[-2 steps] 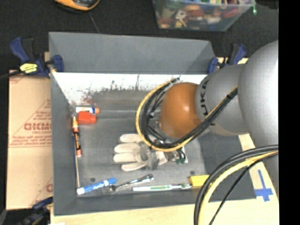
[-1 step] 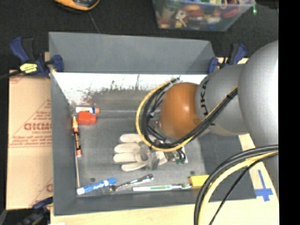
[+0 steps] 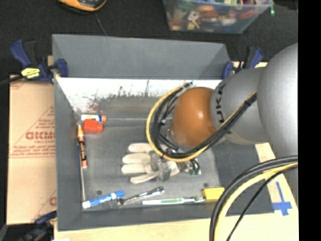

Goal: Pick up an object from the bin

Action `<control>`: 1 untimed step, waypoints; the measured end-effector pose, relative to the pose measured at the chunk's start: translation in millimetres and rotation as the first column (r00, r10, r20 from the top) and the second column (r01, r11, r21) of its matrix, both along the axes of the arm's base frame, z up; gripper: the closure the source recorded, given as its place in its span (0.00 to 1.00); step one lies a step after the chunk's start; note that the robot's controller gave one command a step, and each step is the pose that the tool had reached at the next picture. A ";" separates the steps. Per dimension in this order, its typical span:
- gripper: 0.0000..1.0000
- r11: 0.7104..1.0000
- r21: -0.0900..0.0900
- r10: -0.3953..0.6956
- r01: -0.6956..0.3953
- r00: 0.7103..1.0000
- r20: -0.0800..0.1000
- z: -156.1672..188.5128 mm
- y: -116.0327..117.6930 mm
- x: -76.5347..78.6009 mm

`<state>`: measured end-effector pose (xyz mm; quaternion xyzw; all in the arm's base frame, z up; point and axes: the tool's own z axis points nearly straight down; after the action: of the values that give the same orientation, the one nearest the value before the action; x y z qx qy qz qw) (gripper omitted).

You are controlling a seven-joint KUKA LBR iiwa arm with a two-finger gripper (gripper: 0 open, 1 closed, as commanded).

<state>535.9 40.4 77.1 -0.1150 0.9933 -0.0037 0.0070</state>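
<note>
My gripper (image 3: 163, 170) is down in the middle of the bin, on the wrist end of a white work glove (image 3: 137, 163) that lies flat with its fingers pointing left. A grey fingertip rests on the glove's cuff. A small green and white thing (image 3: 194, 170) lies just right of the gripper. Below it, along the front wall, lie a metal tool (image 3: 142, 195) and a thin white and green stick (image 3: 170, 201).
An orange block with a white end (image 3: 93, 125) and a red and black pen (image 3: 81, 145) lie at the left wall. A blue and white marker (image 3: 103, 199) lies at the front left, a yellow block (image 3: 213, 193) at the front right. The arm's orange cover hangs above the bin's middle right.
</note>
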 end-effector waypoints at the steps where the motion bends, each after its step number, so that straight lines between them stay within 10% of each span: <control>1: 1.00 1.000 -0.001 0.000 0.000 1.000 -0.005 22.6 -0.4 -1.2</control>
<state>534.6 39.9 99.7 -0.1150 0.9933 -0.0037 0.0045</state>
